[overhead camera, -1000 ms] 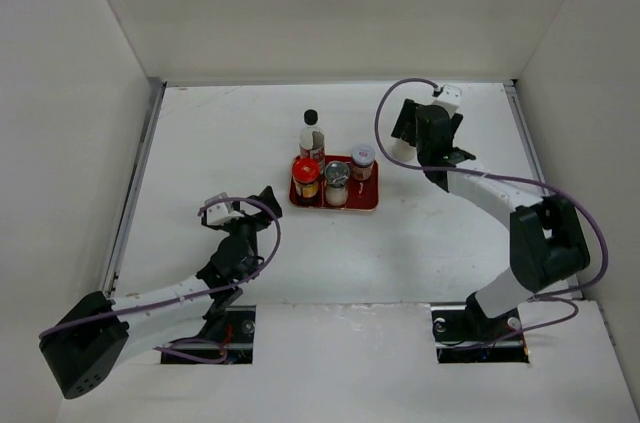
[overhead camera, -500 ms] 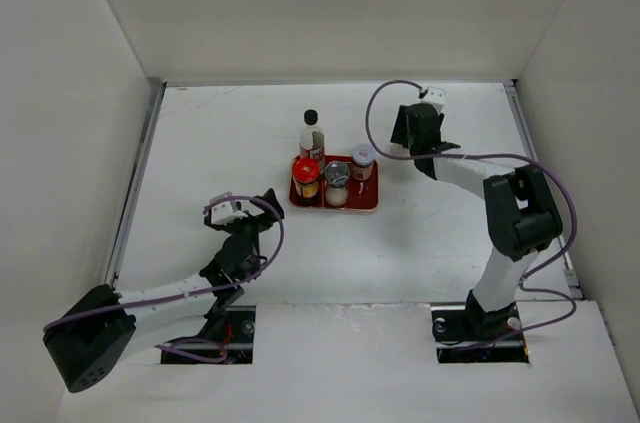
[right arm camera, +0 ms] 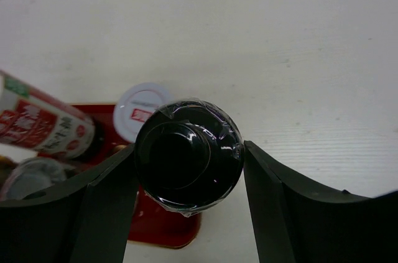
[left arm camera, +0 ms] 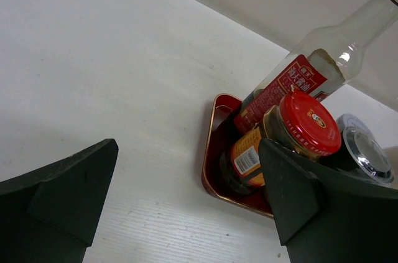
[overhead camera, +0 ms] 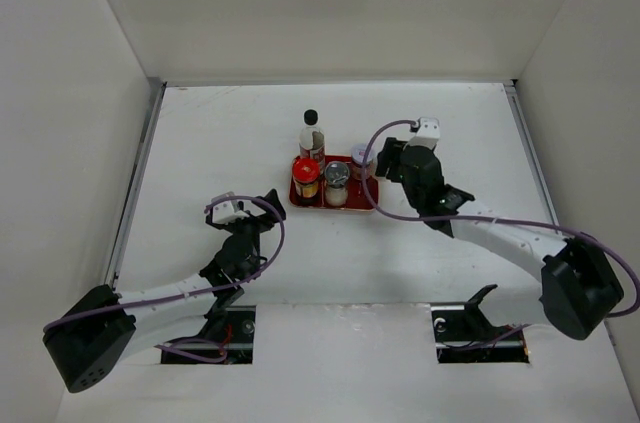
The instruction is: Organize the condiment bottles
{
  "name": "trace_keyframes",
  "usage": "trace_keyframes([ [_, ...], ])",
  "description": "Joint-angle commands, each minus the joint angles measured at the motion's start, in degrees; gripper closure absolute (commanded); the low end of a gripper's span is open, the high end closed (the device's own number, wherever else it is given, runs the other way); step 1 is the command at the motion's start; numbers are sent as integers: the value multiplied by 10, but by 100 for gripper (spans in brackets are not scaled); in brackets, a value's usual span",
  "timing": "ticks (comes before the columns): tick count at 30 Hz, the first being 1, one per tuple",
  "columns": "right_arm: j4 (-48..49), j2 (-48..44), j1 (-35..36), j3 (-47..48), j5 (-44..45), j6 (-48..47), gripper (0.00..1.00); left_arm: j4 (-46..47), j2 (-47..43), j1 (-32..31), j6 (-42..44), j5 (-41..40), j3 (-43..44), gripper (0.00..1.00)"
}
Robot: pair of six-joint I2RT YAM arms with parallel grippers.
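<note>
count: five condiment bottles, one red tray (overhead camera: 366, 199), two grippers.

the top view is showing four bottles standing upright on the tray. a tall slim black-capped bottle (overhead camera: 311, 133) is at the far left corner. a red-capped jar (overhead camera: 306, 179) is just in front of it, and a grey-capped shaker (overhead camera: 337, 181) is beside that jar. a white-capped jar (overhead camera: 362, 156) is at the far right corner.

the fifth, a black-capped bottle (right arm camera: 188, 162), is showing clearly only in the right wrist view. there the right gripper (overhead camera: 384, 159) is clamping it, with a finger (right arm camera: 102, 213) against each side of the cap. the bottle is sitting at the tray's right edge, just beside the white-capped jar. whether it is resting on the tray cannot be told.

the left wrist view is showing the tall bottle's red label and clear glass neck. the left gripper (left arm camera: 186, 204) is spread wide and holding nothing, over the table (overhead camera: 220, 133), close to the tray on its near left side.
</note>
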Motion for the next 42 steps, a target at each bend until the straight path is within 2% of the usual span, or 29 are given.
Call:
trace_keyframes([
  [1, 52, 5, 35, 15, 10, 49, 49, 30, 1, 2, -6, 8, 10, 0],
  [7, 68, 68, 67, 41, 4, 66, 48, 24, -2, 5, -5, 4, 12, 0],
  [14, 68, 86, 82, 17, 4, 86, 45, 23, 1, 5, -6, 7, 14, 0],
  [16, 67, 89, 88, 13, 8, 86, 40, 23, 7, 4, -6, 6, 17, 0],
  [18, 64, 92, 91, 12, 8, 86, 27, 23, 11, 4, -5, 1, 18, 0],
  [20, 58, 86, 95, 13, 11, 82, 20, 23, 10, 4, -6, 1, 18, 0],
  [27, 34, 7, 95, -8, 34, 81, 11, 23, 13, 2, -5, 0, 24, 0],
  [33, -6, -121, 80, -70, 86, 85, 6, 6, 34, -12, -5, -3, 49, 0],
  [36, -7, -205, 67, -123, 100, 91, 0, -34, 55, -32, -5, 4, 84, 0],
  [39, -27, -278, 55, -162, 122, 99, 0, -83, 78, -57, 7, 15, 133, 0],
  [42, -71, -308, 41, -172, 136, 107, 0, -117, 62, -68, 11, 16, 148, 0],
])
